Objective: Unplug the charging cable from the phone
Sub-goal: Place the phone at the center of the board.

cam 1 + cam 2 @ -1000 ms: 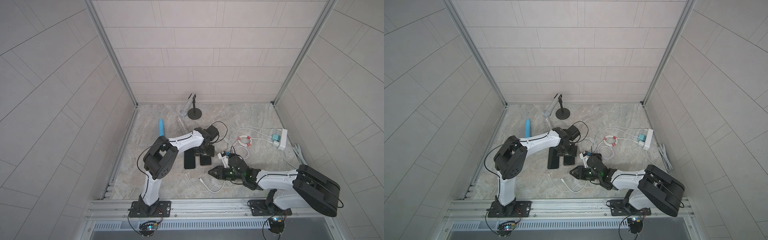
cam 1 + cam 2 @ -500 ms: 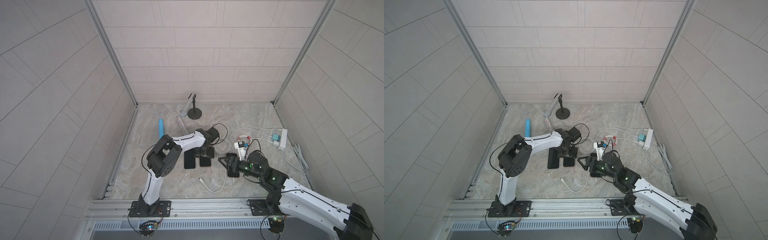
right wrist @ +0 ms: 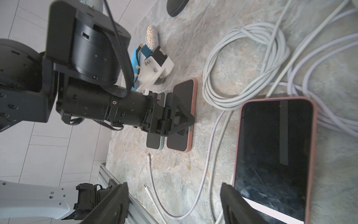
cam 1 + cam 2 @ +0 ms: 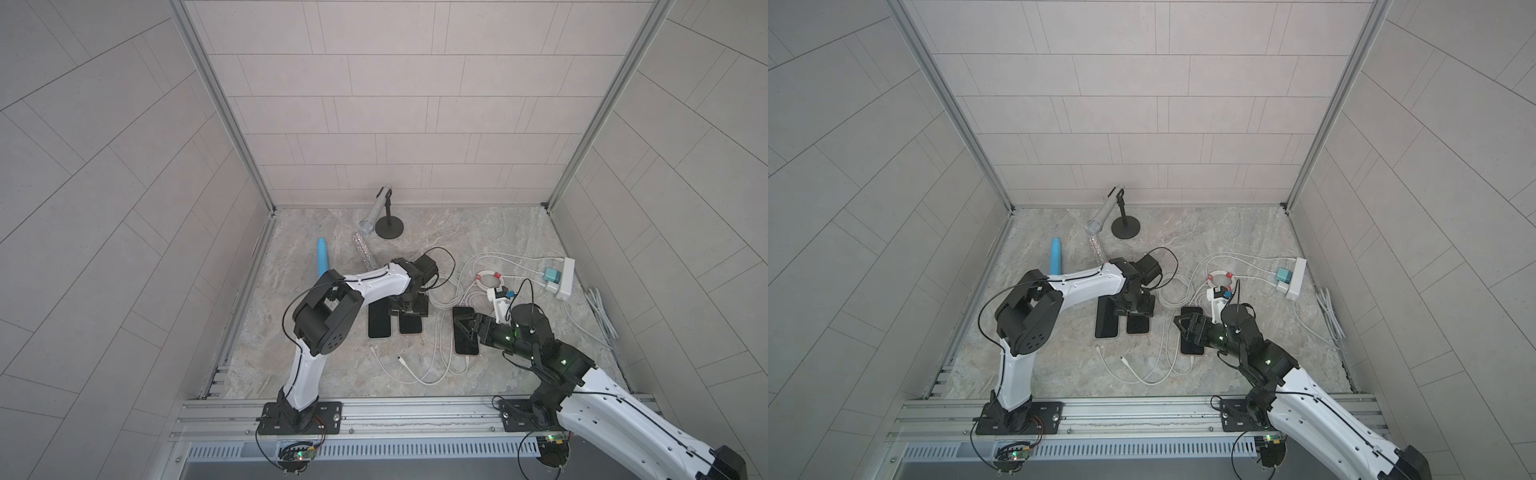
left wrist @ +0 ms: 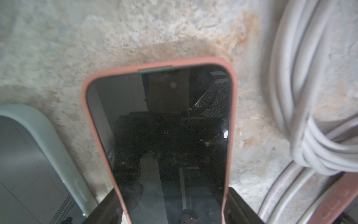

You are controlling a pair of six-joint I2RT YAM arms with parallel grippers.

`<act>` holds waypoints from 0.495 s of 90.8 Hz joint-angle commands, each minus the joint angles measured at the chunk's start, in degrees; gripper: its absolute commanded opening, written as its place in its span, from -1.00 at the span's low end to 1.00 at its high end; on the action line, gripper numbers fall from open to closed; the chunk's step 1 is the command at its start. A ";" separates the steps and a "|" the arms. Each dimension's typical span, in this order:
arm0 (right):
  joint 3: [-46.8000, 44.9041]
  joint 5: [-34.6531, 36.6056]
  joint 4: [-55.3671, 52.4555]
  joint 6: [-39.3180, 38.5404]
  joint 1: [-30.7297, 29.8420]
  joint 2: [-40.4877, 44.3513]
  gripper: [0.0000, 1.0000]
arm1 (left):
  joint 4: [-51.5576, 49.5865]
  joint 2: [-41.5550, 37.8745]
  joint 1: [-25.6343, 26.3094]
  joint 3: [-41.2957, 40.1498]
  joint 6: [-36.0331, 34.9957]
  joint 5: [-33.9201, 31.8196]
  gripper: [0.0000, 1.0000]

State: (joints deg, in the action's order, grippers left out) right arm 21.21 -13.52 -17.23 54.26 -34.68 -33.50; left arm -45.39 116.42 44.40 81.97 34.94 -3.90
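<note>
A pink-cased phone (image 4: 410,325) (image 4: 1138,325) lies face up mid-floor beside a pale-green-cased phone (image 4: 379,326). My left gripper (image 4: 409,309) (image 5: 173,191) reaches down over the pink phone (image 5: 160,126), its fingers (image 5: 108,205) pressed to the case's two long sides. Nothing is plugged into the phone end seen in the left wrist view. Two loose white charging cable ends (image 4: 400,358) (image 3: 148,155) lie on the floor nearer the front. My right gripper (image 4: 459,328) (image 3: 174,186) hovers open and empty, over a second pink-cased phone (image 4: 467,345) (image 3: 275,145).
A white power strip (image 4: 566,278) with chargers sits at the right. Coiled white cables (image 4: 446,295) lie between the phones. At the back are a black mic stand (image 4: 389,228), a glittery tube (image 4: 365,251) and a blue cylinder (image 4: 322,257). A cable bundle (image 4: 600,311) lies by the right wall.
My right arm has drawn back to the right, away from the loose cable ends, and its jaws have opened. The left gripper has stayed at the pink phone.
</note>
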 commanded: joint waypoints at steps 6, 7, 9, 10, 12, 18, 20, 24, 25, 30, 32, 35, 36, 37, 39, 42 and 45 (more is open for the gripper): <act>-0.18 -2.31 -3.85 -2.57 3.26 1.20 0.57 | -0.95 -2.34 0.66 -1.26 -0.92 0.44 0.80; -0.19 -2.48 -3.94 -2.62 3.50 1.18 0.57 | -1.07 -2.43 0.71 -1.19 -1.01 0.41 0.81; -0.20 -2.76 -4.14 -2.83 3.94 1.22 0.57 | -1.38 -2.60 0.87 -1.09 -1.12 0.41 0.84; -0.20 -2.93 -4.22 -2.93 4.19 1.23 0.57 | -1.47 -2.65 0.91 -1.01 -1.11 0.40 0.86; -0.16 -3.27 -4.39 -3.04 4.60 1.24 0.57 | -1.68 -2.86 1.01 -0.91 -1.19 0.30 0.89; -0.08 -4.28 -5.04 -3.60 5.84 1.24 0.57 | -1.98 -3.58 1.40 -1.00 -1.20 0.08 0.99; 0.07 -4.60 -5.36 -3.82 6.26 1.24 0.57 | -2.10 -3.97 1.52 -1.09 -1.19 0.05 1.00; 0.32 -4.98 -6.04 -4.36 7.08 1.25 0.57 | -2.10 -4.68 1.75 -1.23 -1.06 0.06 1.00; 0.41 -5.09 -6.22 -4.48 7.25 1.33 0.57 | -2.09 -4.87 1.79 -1.26 -1.04 0.09 1.00; 0.63 -5.26 -7.18 -5.17 8.13 1.69 0.57 | -2.35 -5.85 2.14 -1.25 -0.82 0.08 1.00; 0.79 -5.30 -7.50 -5.38 8.46 1.79 0.57 | -2.47 -6.25 2.32 -1.17 -0.83 0.00 1.00; 0.84 -5.34 -8.01 -5.76 9.04 2.18 0.57 | -2.76 -6.74 2.60 -1.01 -0.90 0.05 1.00; 0.84 -5.36 -8.17 -5.84 9.16 2.24 0.57 | -2.95 -6.87 2.66 -0.93 -0.91 -0.04 1.00; 0.85 -5.41 -8.35 -6.01 9.35 2.31 0.58 | -3.08 -7.02 2.73 -0.80 -0.92 -0.05 1.00; 0.85 -5.45 -8.69 -6.25 9.80 2.47 0.57 | -3.49 -7.31 2.87 -0.55 -0.92 -0.14 1.00; 0.85 -5.54 -9.16 -6.61 10.40 2.55 0.58 | -4.08 -7.70 3.14 -0.10 -0.98 -0.22 1.00; 0.85 -5.82 -9.67 -7.18 10.95 2.60 0.58 | -4.47 -8.06 3.41 0.20 -0.89 -0.29 1.00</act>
State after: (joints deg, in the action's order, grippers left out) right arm 21.21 -18.33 -23.97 49.78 -25.06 -31.77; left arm -47.03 111.09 46.89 81.28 34.20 -4.08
